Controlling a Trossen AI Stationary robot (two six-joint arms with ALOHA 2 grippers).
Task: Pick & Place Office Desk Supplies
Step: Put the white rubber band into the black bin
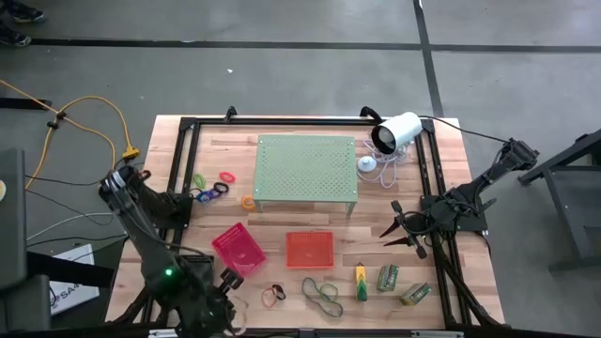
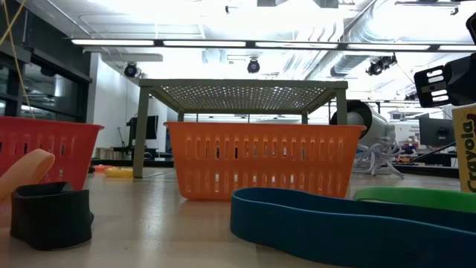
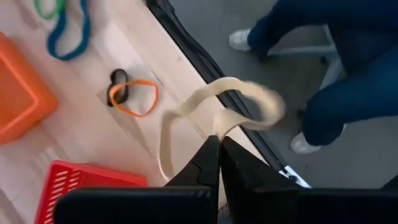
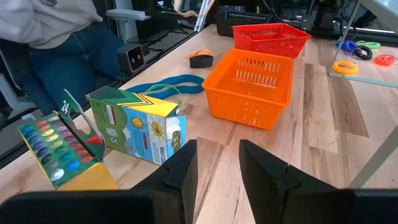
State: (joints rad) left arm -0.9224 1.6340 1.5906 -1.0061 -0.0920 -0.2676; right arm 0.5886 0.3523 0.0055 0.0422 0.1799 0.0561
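Note:
My left gripper [image 3: 219, 148] is at the table's near left edge [image 1: 228, 282], shut on a tan rubber-band loop [image 3: 239, 93]. An orange loop [image 3: 134, 98] with a black ring lies on the wood beyond it, and blue and green bands [image 3: 65, 28] lie farther off. My right gripper [image 4: 217, 165] is open above the table's right side [image 1: 399, 230] and touches nothing. In front of it lie two green-labelled packs [image 4: 140, 127], the yellow-green Crayola box and the bands [image 1: 324, 296]. Pink, green and blue rings [image 1: 211, 188] lie left of the stand. My left gripper pinches the tan rubber-band loop between its two shut fingers at one stretch of the band [image 3: 219, 127]. The rest of the loop arcs out past the fingertips, slack, above the table's edge. One end [image 3: 165, 165] runs back out of sight beside the gripper.
The pink-red tray [image 1: 238, 247] and the orange tray [image 1: 309, 249] sit side by side in front of the pale green perforated stand [image 1: 306, 169]. A white lamp [image 1: 396, 131] with its cable lies at the far right. A seated person's legs [image 3: 348, 68] are just beyond the near edge.

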